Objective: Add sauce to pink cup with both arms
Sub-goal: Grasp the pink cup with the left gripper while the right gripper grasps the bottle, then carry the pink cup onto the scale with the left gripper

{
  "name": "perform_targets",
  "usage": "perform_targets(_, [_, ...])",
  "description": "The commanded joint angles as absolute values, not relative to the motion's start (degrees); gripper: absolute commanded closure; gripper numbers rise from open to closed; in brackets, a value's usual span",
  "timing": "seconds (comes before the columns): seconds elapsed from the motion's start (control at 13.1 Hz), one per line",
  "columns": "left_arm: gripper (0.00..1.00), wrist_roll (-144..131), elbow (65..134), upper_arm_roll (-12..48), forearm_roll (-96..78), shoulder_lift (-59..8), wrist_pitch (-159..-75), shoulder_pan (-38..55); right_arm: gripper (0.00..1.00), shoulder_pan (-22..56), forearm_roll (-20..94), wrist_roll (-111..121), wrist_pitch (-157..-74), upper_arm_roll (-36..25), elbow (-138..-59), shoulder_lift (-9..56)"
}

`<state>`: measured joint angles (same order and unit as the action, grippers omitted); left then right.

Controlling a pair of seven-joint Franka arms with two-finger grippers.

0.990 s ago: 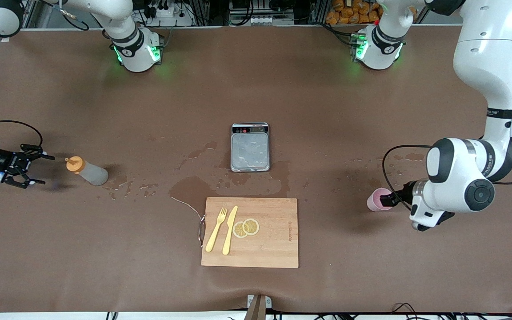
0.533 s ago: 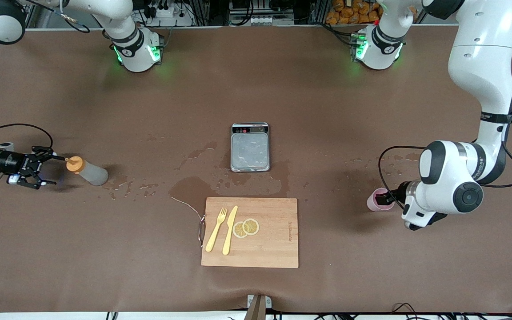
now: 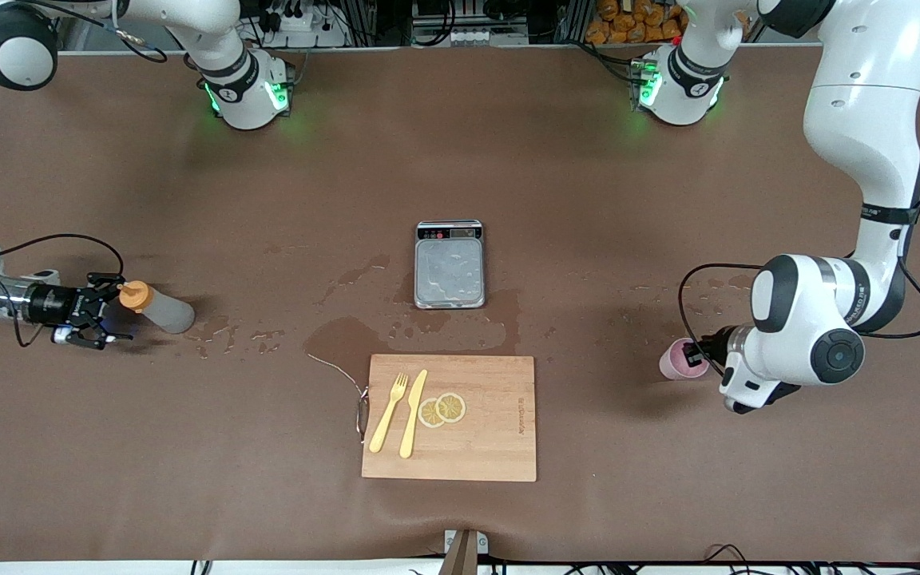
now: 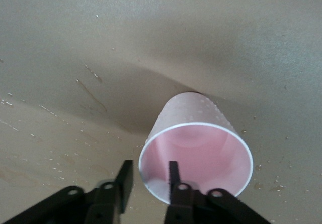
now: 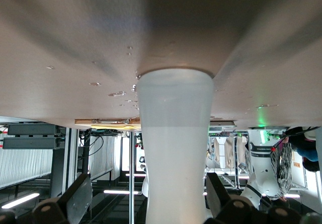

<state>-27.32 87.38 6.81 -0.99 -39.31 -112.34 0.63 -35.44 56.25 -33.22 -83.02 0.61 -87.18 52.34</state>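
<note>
The sauce bottle stands upright near the right arm's end of the table, its orange cap pointing up. My right gripper is low and open, its fingers spread at the height of the bottle's body. In the right wrist view the bottle's pale body runs between the spread fingers of the right gripper. The pink cup stands upright near the left arm's end. My left gripper is open, one finger inside the pink cup and one outside its rim, with a gap showing.
A kitchen scale sits mid-table. Nearer the camera lies a wooden cutting board with a yellow fork, a knife and lemon slices. Wet patches spread between the scale, the board and the bottle.
My right gripper has moved above the table to the bottle and is now open toward its body. My left gripper has pushed onto the cup's rim and its fingers have narrowed.
</note>
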Motion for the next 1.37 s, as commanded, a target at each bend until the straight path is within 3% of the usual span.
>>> perform_targets(0.0, [1.0,-26.89,86.57,6.77,0.53,-39.73,-112.85,0.79,0.0,-34.19,57.74,-33.93,-82.97,0.62,-87.63,52.65])
perform_targets(0.69, [1.0,-26.8,86.31,7.99,-0.35,-34.9,-112.76,-0.17,0.0,-33.31,56.87,-29.28,-83.5,0.44,-87.45,54.75])
perform_targets(1.07, [1.0,-23.65,86.4,10.28,-8.86,-28.23,-104.53,-1.23,0.01,-32.78,55.91,-29.0,-84.72,0.26,-87.54,54.84])
perform_targets(1.29, [1.0,-22.58,86.31,12.47,-13.52,-24.79,-97.83,-0.8,0.4,-32.52,55.2,-29.61,-84.9,0.26,-87.36,54.84])
